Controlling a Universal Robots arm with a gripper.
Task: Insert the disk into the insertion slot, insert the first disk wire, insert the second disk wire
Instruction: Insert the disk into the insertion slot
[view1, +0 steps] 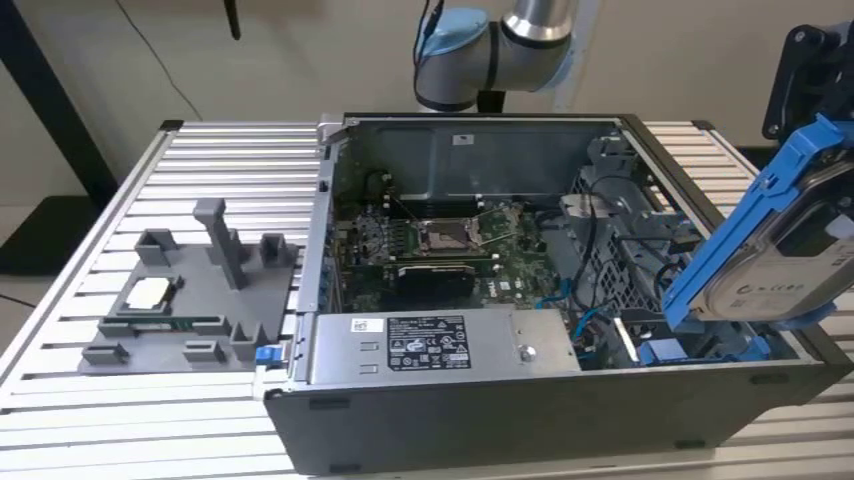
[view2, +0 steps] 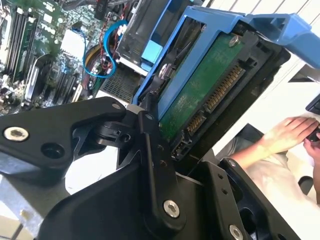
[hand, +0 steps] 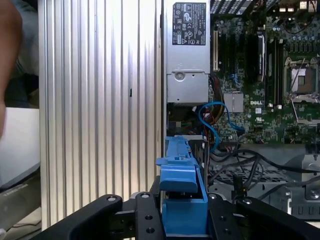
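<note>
My gripper is shut on the disk, a silver drive with a pale label in a bright blue carrier. The disk hangs tilted over the case's corner at the exterior view's right. Black fingers clamp the carrier from both sides. The drive's green circuit board and connector face the second wrist camera. The insertion slot, a grey perforated bay with blue fittings, lies just under the disk and also appears as the bay. A blue cable loops beside it; which cables are the disk wires I cannot tell.
The open case holds a grey labelled power-supply box along its front and a green motherboard behind. A grey fixture tray sits on the slatted metal table at the exterior view's left. A person's hand rests beyond the table edge.
</note>
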